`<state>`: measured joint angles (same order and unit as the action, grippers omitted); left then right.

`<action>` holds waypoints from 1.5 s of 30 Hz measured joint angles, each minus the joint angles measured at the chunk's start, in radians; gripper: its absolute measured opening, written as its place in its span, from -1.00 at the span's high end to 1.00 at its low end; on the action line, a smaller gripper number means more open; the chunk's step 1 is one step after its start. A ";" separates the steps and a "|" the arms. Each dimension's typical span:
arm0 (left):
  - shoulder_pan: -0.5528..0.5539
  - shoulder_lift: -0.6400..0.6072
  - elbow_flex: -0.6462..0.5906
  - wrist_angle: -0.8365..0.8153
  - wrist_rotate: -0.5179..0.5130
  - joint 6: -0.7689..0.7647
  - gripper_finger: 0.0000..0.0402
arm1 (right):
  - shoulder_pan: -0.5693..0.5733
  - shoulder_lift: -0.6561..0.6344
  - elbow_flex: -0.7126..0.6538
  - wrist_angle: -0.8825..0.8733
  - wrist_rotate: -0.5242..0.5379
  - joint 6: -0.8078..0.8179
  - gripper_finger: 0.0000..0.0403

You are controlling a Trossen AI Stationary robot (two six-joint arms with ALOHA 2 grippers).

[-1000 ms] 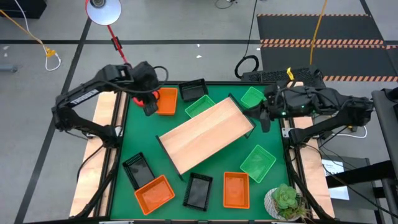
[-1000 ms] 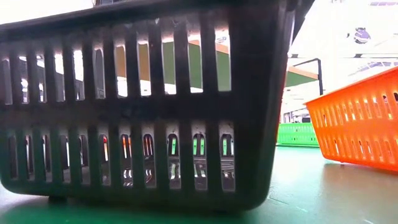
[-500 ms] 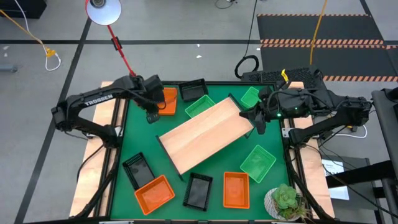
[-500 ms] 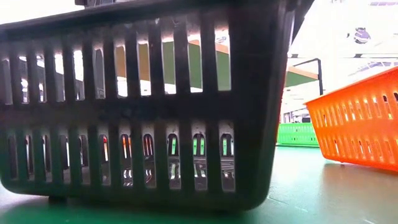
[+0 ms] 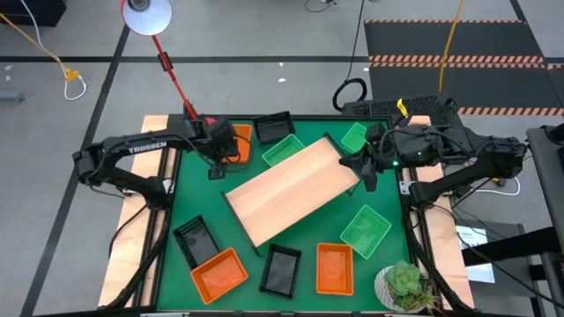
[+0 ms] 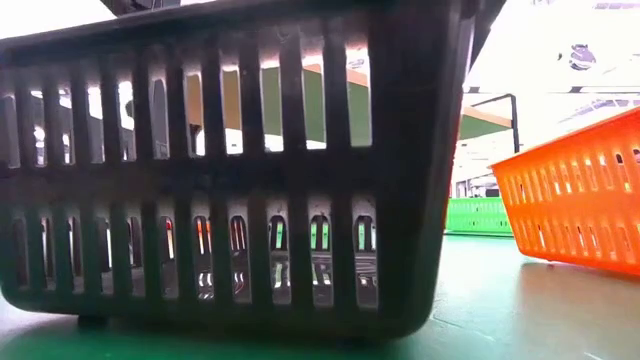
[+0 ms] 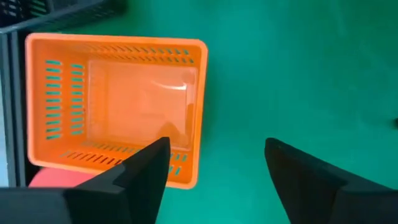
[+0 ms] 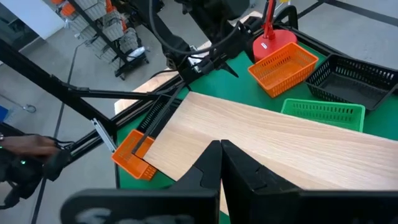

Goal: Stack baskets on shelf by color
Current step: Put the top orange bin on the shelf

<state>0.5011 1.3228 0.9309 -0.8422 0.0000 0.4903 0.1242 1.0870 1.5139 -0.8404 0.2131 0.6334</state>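
The left gripper hangs over the far-left part of the green table, its fingers spread wide with nothing between them. Just beyond it, toward the far edge, sits an orange basket; in the left wrist view that same basket lies upright and empty, one finger over its near rim and the other over bare mat. A black basket sits beside the orange one along the far edge, and a green basket lies next to that, right against the shelf.

The shelf (a pale wooden board on a thin black frame) stands slantwise in the middle of the table with nothing on it. The right gripper is at its far-right corner, and the right wrist view shows the fingers pressed together, empty, above the board. Behind that gripper a second green basket rests near the table's corner; a third green basket lies on its near side.

Along the near edge lie a black basket, an orange basket, another black basket and another orange basket. A potted succulent stands in the near-right corner. The low view is mostly filled by a black basket, probably that last black one, though I can't be sure.
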 joint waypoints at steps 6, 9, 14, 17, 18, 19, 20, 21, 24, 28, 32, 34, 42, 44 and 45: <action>0.000 0.000 -0.074 0.107 -0.051 0.013 -0.39 | 0.000 0.000 0.000 -0.002 0.000 -0.024 1.00; 0.000 0.000 -0.103 0.168 -0.052 0.034 -0.32 | 0.000 0.000 0.000 -0.002 0.000 -0.040 1.00; 0.000 0.027 -0.126 0.194 -0.044 0.056 -0.17 | 0.000 0.000 0.000 -0.002 0.000 -0.055 1.00; 0.000 0.062 -0.129 0.194 -0.039 0.066 -0.09 | 0.000 0.000 0.000 -0.002 0.000 -0.070 1.00; 0.000 0.077 -0.129 0.196 -0.031 0.069 -0.07 | 0.000 0.000 0.000 -0.002 0.000 -0.074 1.00; -0.001 0.092 -0.129 0.198 -0.027 0.072 -0.04 | 0.000 0.000 0.000 -0.002 0.000 -0.076 1.00; -0.003 0.104 -0.130 0.207 -0.026 0.075 -0.02 | 0.000 0.000 0.000 -0.002 0.000 -0.078 1.00; -0.006 0.115 -0.130 0.222 -0.027 0.077 0.01 | 0.000 0.000 0.000 -0.002 0.000 -0.079 1.00; -0.013 0.131 -0.130 0.246 -0.026 0.083 0.10 | 0.000 0.000 0.000 -0.002 0.000 -0.081 1.00; -0.017 0.132 -0.130 0.270 -0.026 0.084 0.29 | 0.000 0.000 0.000 -0.002 0.000 -0.080 1.00; -0.017 0.132 -0.130 0.264 -0.021 0.083 0.52 | 0.000 0.000 0.000 -0.002 -0.001 -0.081 1.00; -0.017 0.132 -0.130 0.261 -0.020 0.083 0.63 | 0.000 0.000 0.000 -0.002 -0.004 -0.081 1.00; -0.021 0.102 -0.048 0.187 -0.049 0.000 0.93 | 0.000 -0.003 0.000 -0.002 -0.022 -0.075 1.00; -0.029 0.098 0.006 0.128 -0.066 -0.016 0.90 | 0.000 -0.005 0.000 -0.002 -0.041 -0.079 1.00; -0.034 0.098 0.042 0.098 -0.072 -0.029 0.90 | 0.000 -0.006 0.000 -0.002 -0.053 -0.082 1.00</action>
<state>0.4667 1.4212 0.9726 -0.7445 -0.0724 0.4613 0.1238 1.0809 1.5135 -0.8425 0.1598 0.5514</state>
